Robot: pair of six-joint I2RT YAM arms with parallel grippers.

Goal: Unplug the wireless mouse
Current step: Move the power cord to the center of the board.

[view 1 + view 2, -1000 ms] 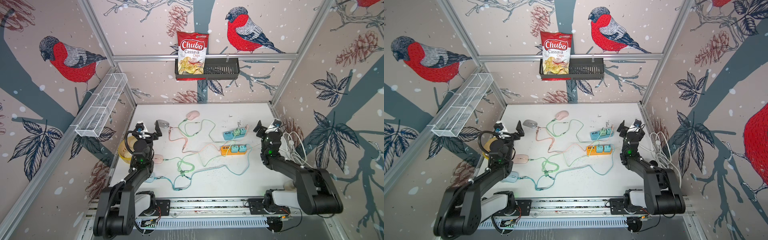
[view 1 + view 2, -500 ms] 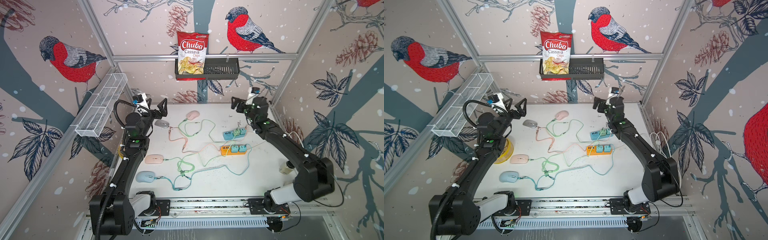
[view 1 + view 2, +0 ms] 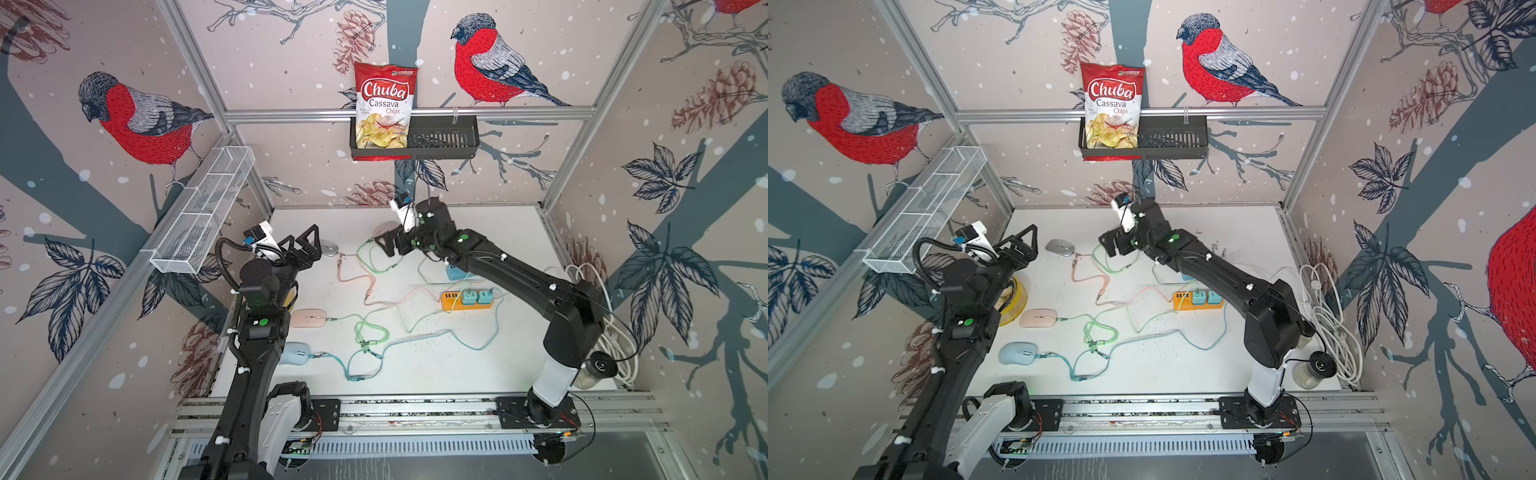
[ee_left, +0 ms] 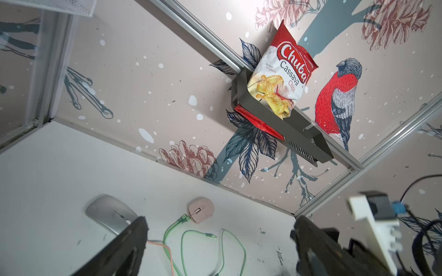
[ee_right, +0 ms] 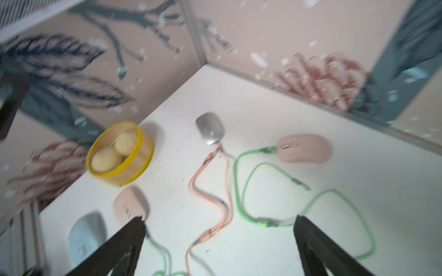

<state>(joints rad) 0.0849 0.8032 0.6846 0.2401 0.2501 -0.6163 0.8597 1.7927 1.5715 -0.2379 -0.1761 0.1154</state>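
Okay, I've got both sets of jaws spread wide: left gripper [image 3: 302, 243] high above the table, right gripper [image 3: 388, 245] near the back pink mouse [image 3: 385, 227].

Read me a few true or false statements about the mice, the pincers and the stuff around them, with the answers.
1. The left pincer and the right pincer are both open and hold nothing. True.
2. The chips bag lies on the table. False: it stands in the black basket.
3. A peach cable runs to the grey mouse. True.
4. The yellow bowl is empty. False: it holds two pale round things.
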